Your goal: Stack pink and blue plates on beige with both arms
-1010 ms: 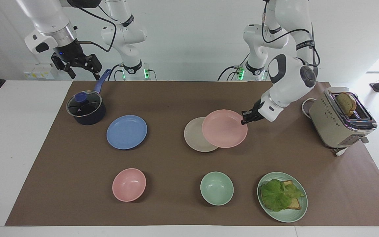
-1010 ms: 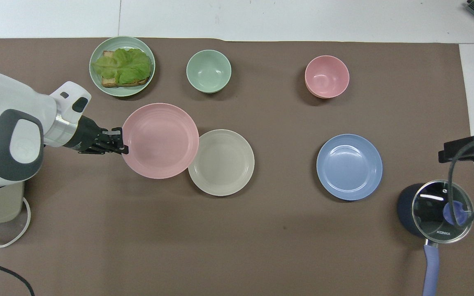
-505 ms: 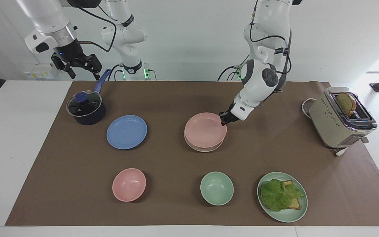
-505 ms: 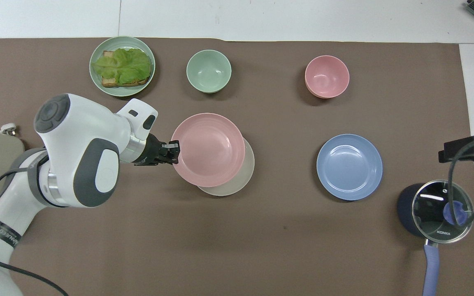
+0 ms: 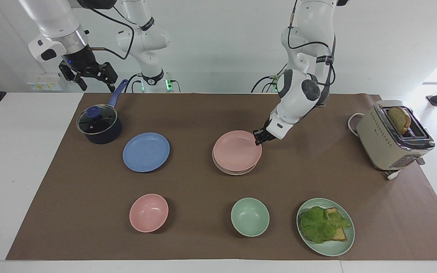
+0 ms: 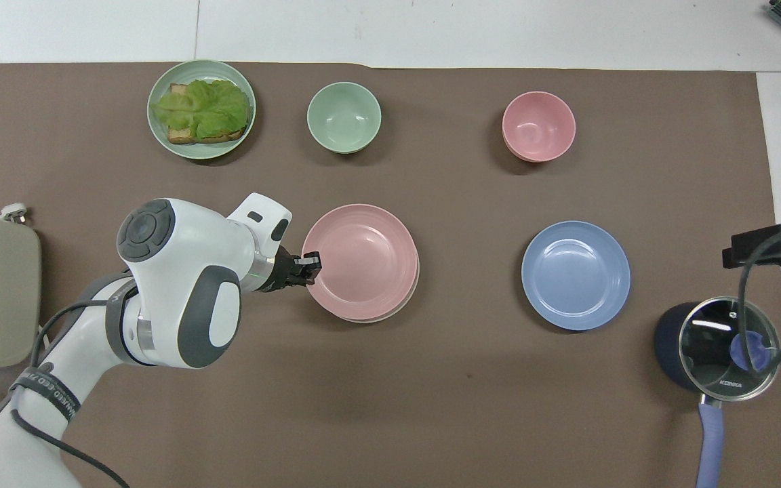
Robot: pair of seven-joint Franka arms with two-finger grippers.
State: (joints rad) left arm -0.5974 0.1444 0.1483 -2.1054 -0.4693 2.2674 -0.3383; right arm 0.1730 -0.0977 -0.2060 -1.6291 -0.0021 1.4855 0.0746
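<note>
The pink plate (image 5: 236,151) (image 6: 363,261) lies almost centred on the beige plate (image 5: 235,173) (image 6: 390,316), of which only a thin rim shows along the edge toward the robots. My left gripper (image 5: 258,138) (image 6: 310,266) is shut on the pink plate's rim, at the edge toward the left arm's end. The blue plate (image 5: 146,152) (image 6: 575,275) sits alone on the mat beside the stack, toward the right arm's end. My right gripper (image 5: 97,86) (image 6: 770,245) waits open, raised near the pot, holding nothing.
A dark pot with a glass lid (image 5: 99,124) (image 6: 719,346) stands near the blue plate. A pink bowl (image 5: 148,212), a green bowl (image 5: 250,217) and a green plate (image 5: 332,248) with toast and lettuce line the table's edge farthest from the robots. A toaster (image 5: 389,140) stands at the left arm's end.
My left gripper carried the pink plate toward the right arm's end, from half overlapping the beige plate to nearly centred on it. The right arm stayed still.
</note>
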